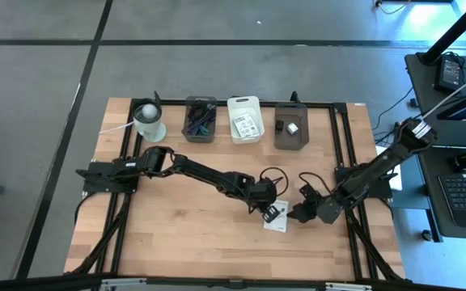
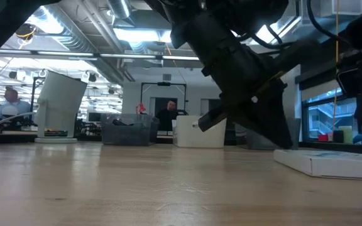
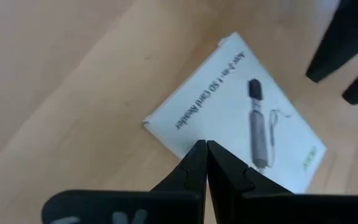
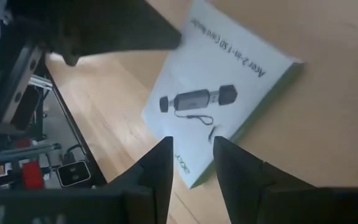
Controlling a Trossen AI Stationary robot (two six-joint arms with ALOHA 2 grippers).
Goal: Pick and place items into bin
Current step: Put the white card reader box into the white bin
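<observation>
A flat white printed box (image 1: 276, 218) showing a card reader lies on the wooden table near the middle. It also shows in the left wrist view (image 3: 241, 118), the right wrist view (image 4: 222, 87) and the low view (image 2: 329, 162). My left gripper (image 3: 205, 148) is shut, its tips over the box's edge. It also shows in the high view (image 1: 267, 206). My right gripper (image 4: 192, 149) is open and empty, its fingers standing over the box's opposite edge, just right of the box in the high view (image 1: 302, 212). My left gripper's shut fingertips (image 3: 197, 155) point slanting down at the box's long edge (image 3: 185, 146). I cannot tell whether they touch it. The box lies flat on the table.
Three bins stand along the far edge: a dark grey one (image 1: 200, 120) with teal tools, a white one (image 1: 245, 119) with a printed card, and a dark one (image 1: 291, 129) with small pieces. A white device on a round base stands to their left. Black cables (image 1: 273, 174) lie behind the grippers.
</observation>
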